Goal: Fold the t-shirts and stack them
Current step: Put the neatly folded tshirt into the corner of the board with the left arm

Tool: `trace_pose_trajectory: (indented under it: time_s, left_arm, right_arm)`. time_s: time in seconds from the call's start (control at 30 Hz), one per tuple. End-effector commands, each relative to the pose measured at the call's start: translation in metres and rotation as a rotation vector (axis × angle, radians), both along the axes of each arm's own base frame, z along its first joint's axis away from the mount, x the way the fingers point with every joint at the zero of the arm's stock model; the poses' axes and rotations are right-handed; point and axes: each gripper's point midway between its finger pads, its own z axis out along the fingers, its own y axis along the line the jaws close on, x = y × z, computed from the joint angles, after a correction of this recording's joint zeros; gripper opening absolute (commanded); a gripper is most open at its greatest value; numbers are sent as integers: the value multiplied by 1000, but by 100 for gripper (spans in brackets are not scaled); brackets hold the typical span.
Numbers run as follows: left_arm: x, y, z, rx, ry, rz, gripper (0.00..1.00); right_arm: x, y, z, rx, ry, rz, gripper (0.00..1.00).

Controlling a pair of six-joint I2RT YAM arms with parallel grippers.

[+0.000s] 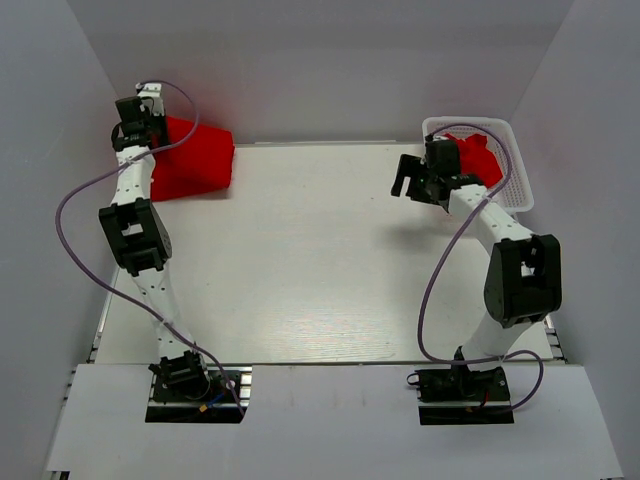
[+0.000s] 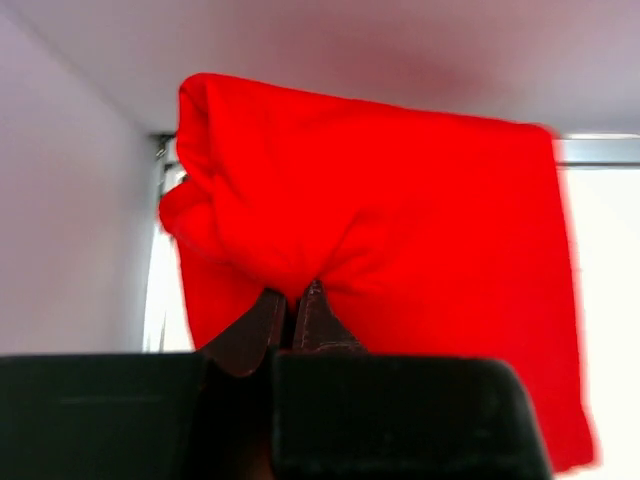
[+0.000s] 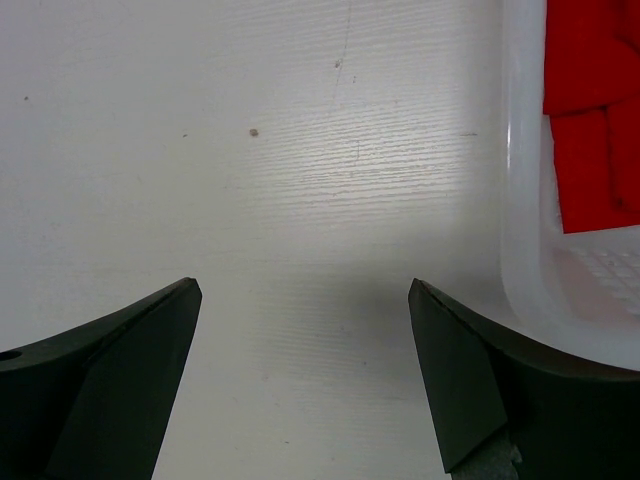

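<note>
Dark fingers of the left gripper are pressed together, clamped on a bunched fold of a red t-shirt. From that pinch the cloth spreads wide and smooth to the right, with a rumpled roll along its left edge. Seen from above, this t-shirt sits at the far left corner of the table. The pinched edge is lifted off the surface. The left arm reaches straight up that side, elbow raised, wrist bent over the cloth's far left end.

The right gripper has its fingers wide apart, holding and touching nothing, with bare white tabletop showing between them. Just to their right curves the wall of a white basket, and inside it lie more red t-shirts, crumpled. From above, the basket stands at the table's far right corner. The right arm leans up the right side, its wrist turned so the gripper points left, beside the basket's left wall.
</note>
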Motion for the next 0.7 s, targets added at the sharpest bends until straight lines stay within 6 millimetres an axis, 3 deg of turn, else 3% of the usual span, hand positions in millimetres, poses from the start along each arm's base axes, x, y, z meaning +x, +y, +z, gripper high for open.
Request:
trace_pose_trajectory:
  time_s: [0.0, 0.07, 0.23, 0.37, 0.4, 0.5, 0.53, 0.67]
  left_arm:
    - [3, 31, 0, 3, -49, 84, 0]
    - [1, 46, -16, -2, -40, 120, 0]
    - [2, 48, -59, -10, 6, 94, 0]
    - [3, 50, -73, -18, 20, 106, 32]
    - [3, 54, -74, -17, 25, 136, 58]
    - [3, 56, -66, -22, 29, 150, 100]
    - [3, 56, -66, -22, 29, 150, 100]
    - [-3, 63, -27, 12, -20, 194, 100]
  right_arm:
    - [13, 4, 12, -1, -25, -3, 90]
    - [13, 6, 6, -1, -11, 1, 90]
    - [19, 12, 4, 0, -1, 14, 90]
    - [21, 12, 1, -3, 3, 10, 90]
    - [19, 13, 0, -9, 6, 9, 90]
    - [18, 13, 2, -8, 2, 12, 90]
    - [15, 15, -1, -11, 7, 20, 90]
    - [14, 18, 7, -7, -20, 35, 90]
